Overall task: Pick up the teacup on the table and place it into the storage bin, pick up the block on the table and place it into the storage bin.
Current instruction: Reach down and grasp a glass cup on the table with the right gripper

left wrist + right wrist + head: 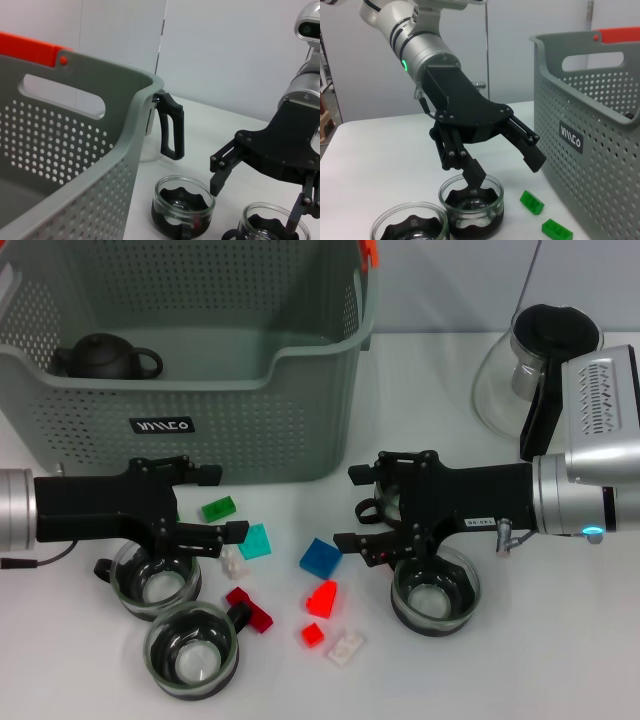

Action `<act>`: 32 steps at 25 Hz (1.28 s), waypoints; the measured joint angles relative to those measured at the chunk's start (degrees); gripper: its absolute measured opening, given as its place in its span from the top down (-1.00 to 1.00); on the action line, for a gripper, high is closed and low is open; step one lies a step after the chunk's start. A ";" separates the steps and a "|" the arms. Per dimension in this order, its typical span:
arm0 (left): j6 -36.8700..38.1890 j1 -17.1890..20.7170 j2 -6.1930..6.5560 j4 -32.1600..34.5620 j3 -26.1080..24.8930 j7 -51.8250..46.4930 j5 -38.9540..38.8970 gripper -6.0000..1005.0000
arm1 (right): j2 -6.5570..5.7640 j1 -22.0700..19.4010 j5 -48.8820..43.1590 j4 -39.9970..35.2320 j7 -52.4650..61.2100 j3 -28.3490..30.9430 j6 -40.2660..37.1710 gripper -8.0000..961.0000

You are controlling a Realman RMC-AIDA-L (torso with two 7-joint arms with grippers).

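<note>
Head view looks down on table (560, 660); wrist views low, near, facing opposite; all share storage bin (250, 430).

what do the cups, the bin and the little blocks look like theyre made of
Teacup under the right gripper: looks like clear glass with a dark insert; the see-through wall glints. Storage bin: matte grey-green moulded plastic, judging by its punched holes. Red block: probably glossy hard plastic, brightly coloured with sharp edges.

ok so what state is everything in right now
grey-green perforated plastic storage bin: upright, holding a dark teapot
left pincer: open, empty
right pincer: open, empty
glass teacups: upright on the white table
small plastic blocks: loose on the table
glass carafe: upright
</note>
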 joint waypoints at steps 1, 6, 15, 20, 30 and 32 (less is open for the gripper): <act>0.00 0.03 0.03 0.01 0.00 -0.30 0.00 -0.80 | 0.00 0.03 0.00 0.00 -0.03 0.09 0.01 -0.90; 0.53 0.07 0.34 0.05 0.00 -0.87 0.01 -0.79 | -0.06 0.10 0.01 0.00 -0.04 0.52 0.04 -0.90; 0.67 0.40 0.04 0.42 0.06 -1.29 -0.28 -0.79 | -0.14 -0.29 0.13 -0.32 0.41 0.58 -0.42 -0.90; 0.83 0.42 0.13 0.45 0.00 -1.24 -0.87 -0.79 | -0.18 -0.25 0.18 -0.40 0.46 0.58 -0.46 -0.90; 1.17 0.66 -0.06 0.69 0.49 -1.10 -0.51 -0.78 | -0.48 -0.81 0.43 -2.56 0.66 1.03 -3.83 -0.90; 1.36 0.73 -0.06 0.70 0.39 -1.09 -0.50 -0.78 | -0.65 -1.52 0.50 -4.80 1.87 1.16 -5.98 -0.90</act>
